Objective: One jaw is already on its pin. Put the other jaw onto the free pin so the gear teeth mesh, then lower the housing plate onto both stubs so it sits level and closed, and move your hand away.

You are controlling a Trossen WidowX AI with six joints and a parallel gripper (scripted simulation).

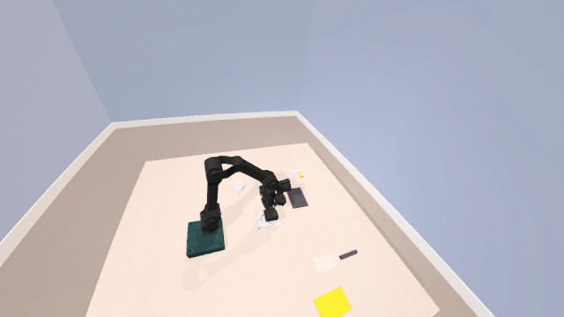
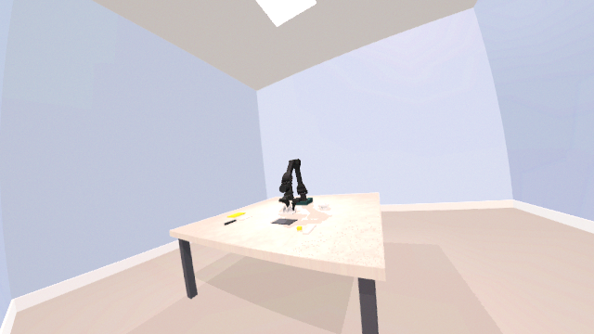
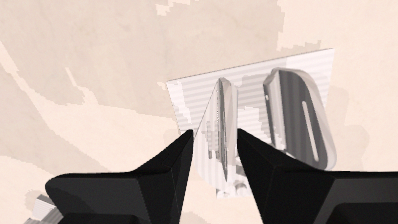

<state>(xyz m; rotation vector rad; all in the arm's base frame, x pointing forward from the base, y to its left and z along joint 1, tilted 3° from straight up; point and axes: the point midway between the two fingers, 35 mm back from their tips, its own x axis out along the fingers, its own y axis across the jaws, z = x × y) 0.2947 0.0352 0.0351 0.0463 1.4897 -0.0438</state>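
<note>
So you've got a pale, faintly speckled rectangular counter (image 1: pixel 264 273) (image 2: pixel 325 246) on dark square legs. Around the middle of your counter there's a thin ribbed whitish plate (image 3: pixel 255 70) lying flat. A dark gray flat rectangle (image 1: pixel 298 197) (image 2: pixel 284 222) sits near it, and past that you've got a small yellow piece (image 1: pixel 301 176) (image 2: pixel 299 228) beside a slim white strip (image 1: pixel 297 172) (image 2: pixel 309 228). Elsewhere you'll spot a flat yellow square (image 1: pixel 333 302) (image 2: pixel 237 215), a pale square (image 1: pixel 325 262) and a short dark bar (image 1: pixel 348 254) (image 2: pixel 230 222), plus a dark teal slab (image 1: pixel 204 244) (image 2: pixel 304 201).

Yellow square (image 1: pixel 332 303) (image 2: pixel 236 215) — dark bar (image 1: pixel 348 254) (image 2: pixel 230 223) nearby.
</note>
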